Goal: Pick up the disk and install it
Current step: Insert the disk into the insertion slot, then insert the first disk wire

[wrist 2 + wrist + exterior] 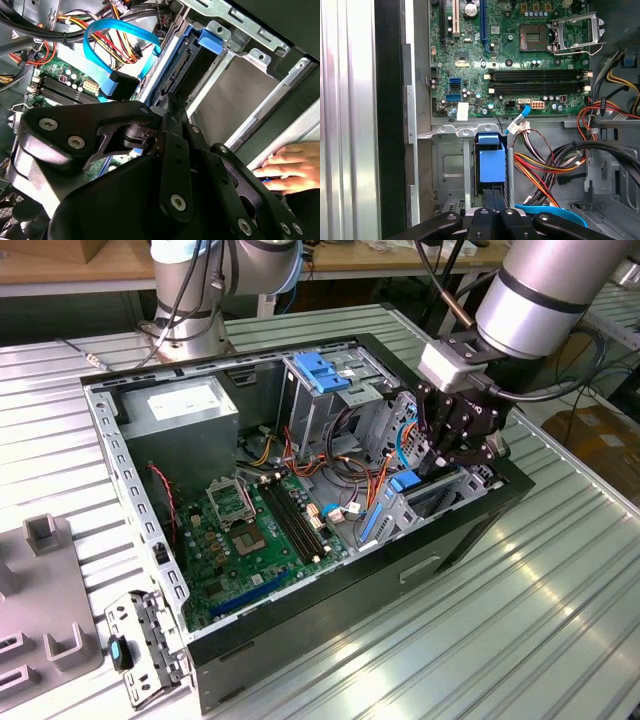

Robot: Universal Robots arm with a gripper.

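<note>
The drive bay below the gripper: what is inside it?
The disk sits on edge in the drive bay, blue rail showing, right below the gripper. The bay walls cover its label and the rest of it.

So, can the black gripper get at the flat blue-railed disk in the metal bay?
Probably yes: the gripper is right at the disk, which stands on edge in the bay. Nothing lies between them, and the red and orange wires run beside it.
</note>
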